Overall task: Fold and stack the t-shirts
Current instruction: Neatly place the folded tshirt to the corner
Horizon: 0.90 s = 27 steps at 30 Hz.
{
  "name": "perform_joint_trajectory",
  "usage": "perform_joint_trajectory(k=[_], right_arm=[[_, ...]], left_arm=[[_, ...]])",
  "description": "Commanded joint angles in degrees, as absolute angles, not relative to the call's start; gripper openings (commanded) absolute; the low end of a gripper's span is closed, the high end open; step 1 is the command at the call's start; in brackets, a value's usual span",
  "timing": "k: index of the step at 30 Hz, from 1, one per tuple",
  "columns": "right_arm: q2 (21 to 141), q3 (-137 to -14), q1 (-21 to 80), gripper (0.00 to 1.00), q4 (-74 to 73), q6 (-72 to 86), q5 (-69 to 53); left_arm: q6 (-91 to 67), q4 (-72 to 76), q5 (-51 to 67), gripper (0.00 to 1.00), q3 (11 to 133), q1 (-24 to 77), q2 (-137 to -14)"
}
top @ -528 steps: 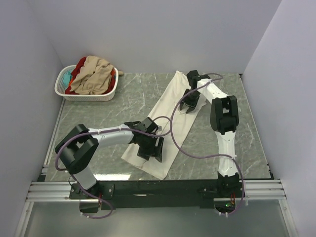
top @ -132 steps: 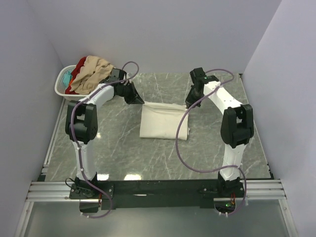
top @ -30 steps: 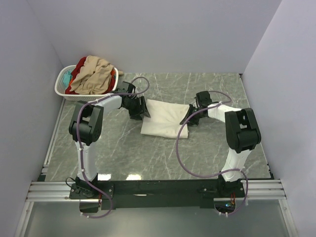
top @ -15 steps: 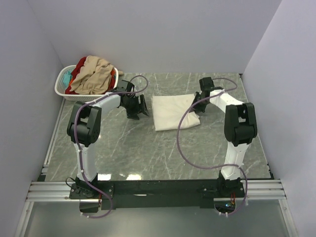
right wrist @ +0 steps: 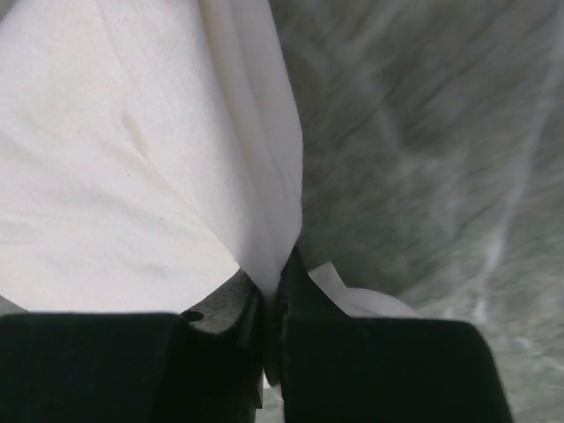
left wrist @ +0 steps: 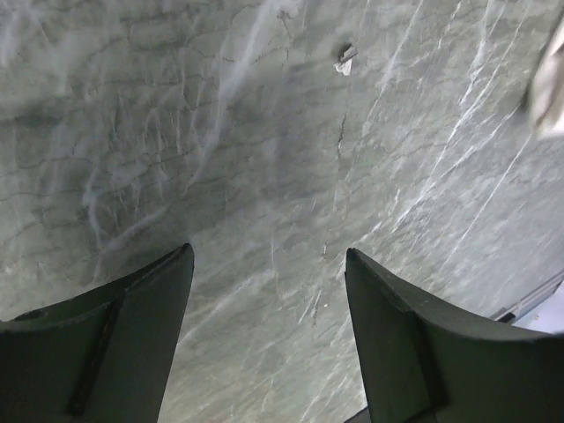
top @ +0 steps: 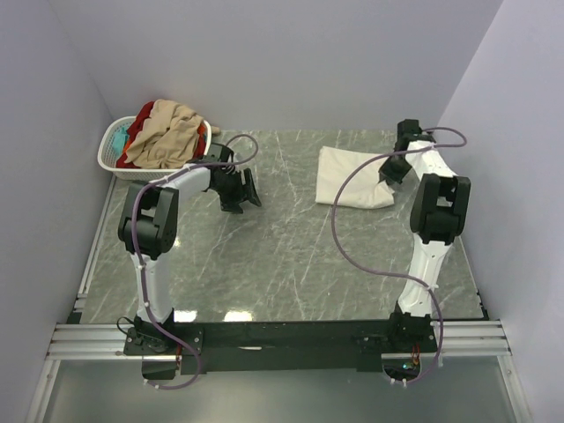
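I am looking at t-shirts (top: 164,132) sitting in the basket (top: 155,171) at the back left. My left gripper (left wrist: 269,263) is hanging open over the table (top: 282,256), holding nothing. My right gripper (right wrist: 271,280) is pinching the folded cream t-shirt (top: 348,174) at the back right.

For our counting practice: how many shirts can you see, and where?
4. One folded cream shirt lies far right on the table; tan shirt, red shirt and teal shirt are heaped in the basket at far left. Others may be hidden beneath.
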State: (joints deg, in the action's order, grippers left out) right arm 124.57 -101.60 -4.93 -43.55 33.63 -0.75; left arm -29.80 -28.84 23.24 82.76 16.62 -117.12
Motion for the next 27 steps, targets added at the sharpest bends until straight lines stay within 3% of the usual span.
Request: perform_joint_trajectory(k=[1, 15, 21, 23, 25, 27], right_arm=[[126.4, -108.8, -8.1, 0.00, -46.8, 35.0, 3.5], [134.5, -124.2, -14.5, 0.00, -48.8, 38.4, 8.5], [132.2, -123.1, -15.4, 0.00, -45.3, 37.5, 12.1], [129.2, -120.0, -15.4, 0.16, -42.2, 37.0, 14.5], [126.1, -118.0, -15.4, 0.44, -40.6, 36.0, 16.1], [124.1, -115.5, -15.4, 0.55, -39.5, 35.6, 18.8]], left_arm=[[-27.6, -29.5, 22.9, 0.76, 85.3, 16.5, -118.2], [-26.6, -33.7, 21.8, 0.76, 90.2, 16.1, -121.6], [-27.4, -33.5, 20.7, 0.77, 89.5, 16.1, -121.1], [-27.6, -33.0, 20.1, 0.77, 88.3, 16.1, -120.2], [-27.8, -32.3, 20.0, 0.77, 87.2, 16.1, -118.8], [-27.7, -31.8, 20.3, 0.77, 86.4, 16.1, -118.0]])
